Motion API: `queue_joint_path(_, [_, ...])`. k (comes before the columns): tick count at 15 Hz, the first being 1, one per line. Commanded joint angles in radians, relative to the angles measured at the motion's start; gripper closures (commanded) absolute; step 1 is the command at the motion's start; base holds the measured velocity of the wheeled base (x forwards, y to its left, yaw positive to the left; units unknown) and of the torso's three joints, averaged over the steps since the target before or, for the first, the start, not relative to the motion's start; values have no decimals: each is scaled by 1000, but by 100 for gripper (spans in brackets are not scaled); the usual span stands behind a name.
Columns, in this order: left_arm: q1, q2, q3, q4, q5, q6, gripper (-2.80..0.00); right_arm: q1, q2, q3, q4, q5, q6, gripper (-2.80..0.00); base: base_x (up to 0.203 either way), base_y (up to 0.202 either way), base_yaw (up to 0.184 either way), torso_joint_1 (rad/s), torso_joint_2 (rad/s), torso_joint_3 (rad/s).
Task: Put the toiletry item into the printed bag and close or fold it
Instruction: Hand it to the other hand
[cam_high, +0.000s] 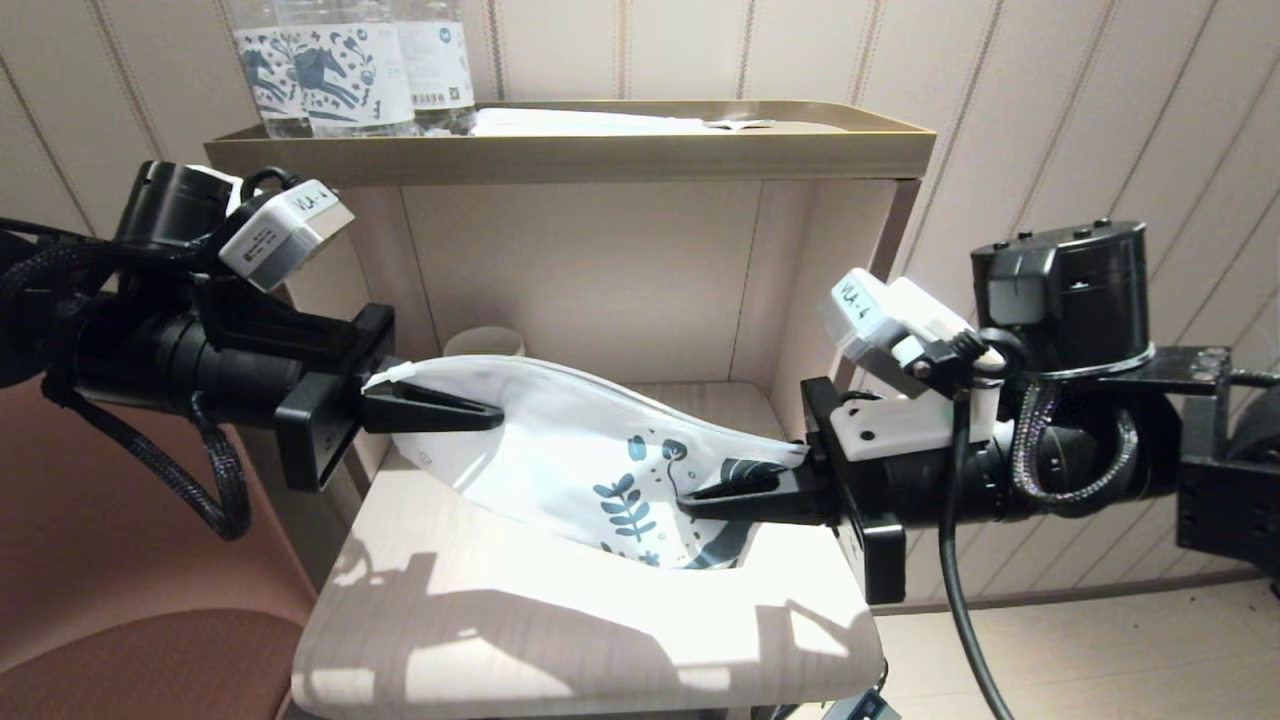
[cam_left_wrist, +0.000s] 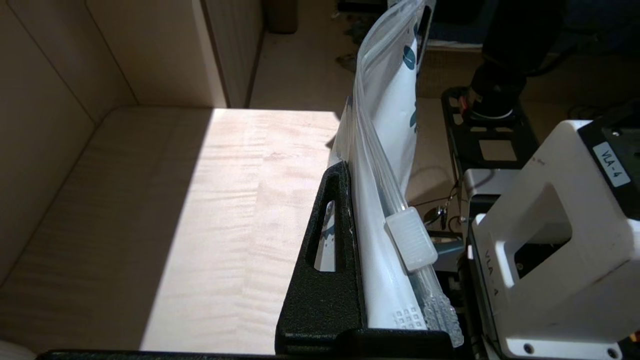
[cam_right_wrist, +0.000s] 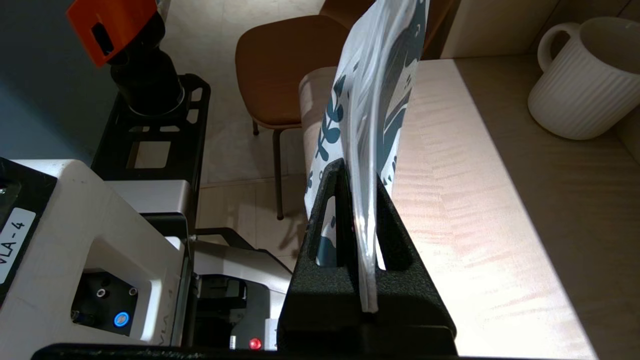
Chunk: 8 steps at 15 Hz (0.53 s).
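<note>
Nearest my wrist cameras, both pairs of black jaws are pressed together on the flat white plastic pouch with the dark blue leaf print (cam_high: 590, 455): the left gripper (cam_high: 470, 410) pinches the plain zip end, the right gripper (cam_high: 715, 498) the printed end. I have the pouch strung between them above the pale wood surface (cam_high: 500, 630), its long axis running from one arm to the other and sagging slightly toward the printed end, just in front of the cabinet's open niche. In the left wrist view the clear zip slider (cam_left_wrist: 411, 239) sits right beside my left jaws, so I judge the left arm is the one to draw it along that axis. I cannot make out the thin white toiletry packet anywhere; whether it is inside the pouch is hidden from me. A ribbed white mug (cam_right_wrist: 582, 80) stands at the back edge of the surface, well apart from the grip.
</note>
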Motion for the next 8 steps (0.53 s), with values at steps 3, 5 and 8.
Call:
queue_joint_path(3, [0,-4,17,-1,-11,5,0,0,5,-8,0,3,2,0,0,0,0,0,0,0])
queue_joint_path(5, [0,-11,35,6,-11,5,0,0,14,-21,8,-8,4,0,0,0,0,0,0,0])
queue_joint_path(8, [-2,-2,49,-1,-13,7,0,4,21,-23,9,-54,3,0,0,0,0,0,0,0])
